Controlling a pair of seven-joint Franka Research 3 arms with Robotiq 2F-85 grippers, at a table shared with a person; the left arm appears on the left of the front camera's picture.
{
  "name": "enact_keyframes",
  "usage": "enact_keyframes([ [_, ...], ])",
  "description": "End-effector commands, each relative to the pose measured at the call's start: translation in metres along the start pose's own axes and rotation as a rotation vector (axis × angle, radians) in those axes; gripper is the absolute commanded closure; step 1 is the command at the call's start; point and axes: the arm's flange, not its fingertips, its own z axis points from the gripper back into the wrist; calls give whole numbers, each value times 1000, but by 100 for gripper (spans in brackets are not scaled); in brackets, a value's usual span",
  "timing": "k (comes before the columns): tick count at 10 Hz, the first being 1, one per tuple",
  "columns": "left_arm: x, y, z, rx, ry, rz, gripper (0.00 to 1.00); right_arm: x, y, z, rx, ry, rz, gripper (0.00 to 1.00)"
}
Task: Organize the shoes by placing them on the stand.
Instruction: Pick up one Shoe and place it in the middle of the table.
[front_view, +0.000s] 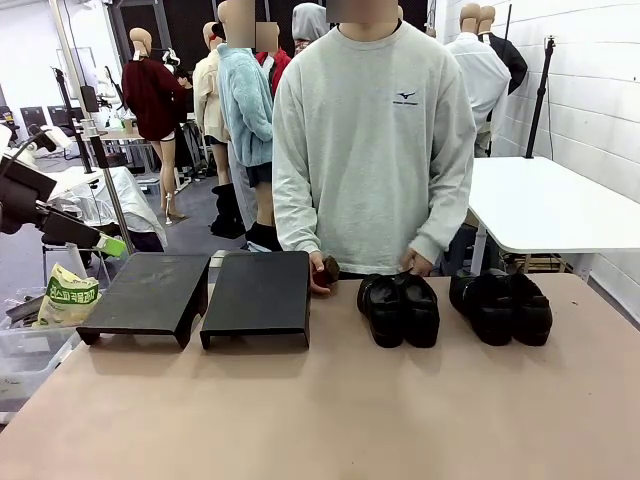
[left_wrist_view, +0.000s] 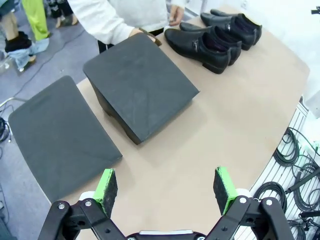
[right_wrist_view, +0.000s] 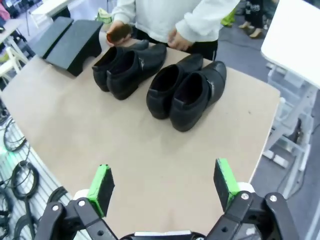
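All the shoes (front_view: 400, 308) sit in two pairs on our right half of the table (front_view: 320, 420). None is on the stand (front_view: 258, 295) yet; its two sloped platforms wait side by side on our left half. Our right gripper (right_wrist_view: 163, 181) hangs over the near table edge facing the shoes, jaws spread wide and holding nothing. Our left gripper (left_wrist_view: 165, 182) is just as wide and bare, above the platforms.

We judge that the first pick belongs to the right arm. The shoes in each pair touch, so we should take an outer one, pinch across its sides at the ankle opening, and seat it flat on the slope. A hand (right_wrist_view: 177, 40) rests by the toes and another holds a small red-brown thing (right_wrist_view: 119, 34), so we should keep clear of both.

The sweatshirt (front_view: 370, 150) has a small dark logo with print too small to read. A bag (front_view: 68, 298) carries green lettering we cannot make out.
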Motion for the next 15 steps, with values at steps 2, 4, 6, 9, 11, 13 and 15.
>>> enact_keyframes([
  [2, -17, -1, -21, 2, 67, 27, 0, -61, 126, -74, 35, -14, 100, 0],
  [4, -17, -2, -28, -1, 93, 25, 0, -30, 134, -79, 52, 24, 184, 0],
  [6, -20, 2, -38, 7, 100, 69, 0, 38, 35, -16, 47, 31, 131, 0],
  [9, -8, 5, -29, -8, 85, 20, 0, 38, 35, -16, 47, 31, 131, 0],
  [11, -8, 5, -29, -8, 85, 20, 0, 38, 35, -16, 47, 31, 131, 0],
  [13, -8, 5, -29, -8, 85, 20, 0, 38, 35, -16, 47, 31, 131, 0],
  [15, -8, 5, -29, -8, 85, 20, 0, 38, 35, -16, 47, 31, 131, 0],
])
